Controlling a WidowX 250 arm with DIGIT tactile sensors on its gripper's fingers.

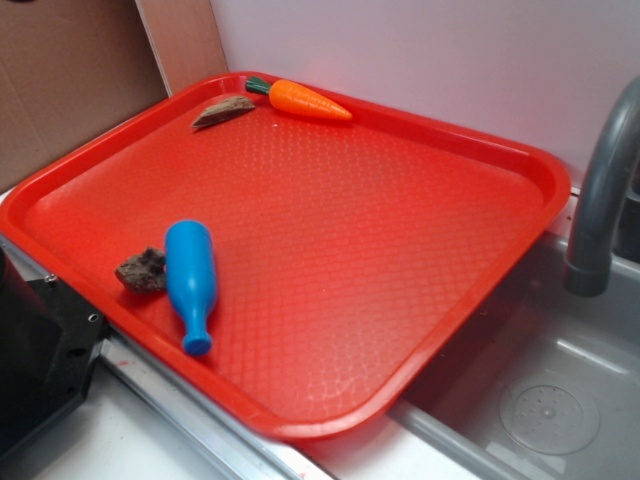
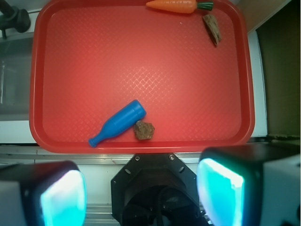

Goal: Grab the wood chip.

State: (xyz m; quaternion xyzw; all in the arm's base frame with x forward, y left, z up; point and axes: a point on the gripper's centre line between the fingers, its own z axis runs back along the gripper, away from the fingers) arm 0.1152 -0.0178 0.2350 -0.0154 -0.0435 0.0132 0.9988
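You are getting bright, even light with soft shadows. In the wrist view, the finger pads [image 2: 63, 200] at the bottom are blurring and glowing cyan.

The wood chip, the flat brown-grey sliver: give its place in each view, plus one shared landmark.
Exterior: flat brown-grey wood chip lies at the red plastic tray's far upper-left corner.
Wrist: wood chip sits upper right.
Shared landmark: the orange toy carrot, lying just beside it in both.

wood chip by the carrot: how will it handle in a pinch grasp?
The wood chip looks thin and flat, so probably light and stiff, unlikely to roll. Lying low on the tray, it may slide when nudged. The carrot close beside it could get bumped.
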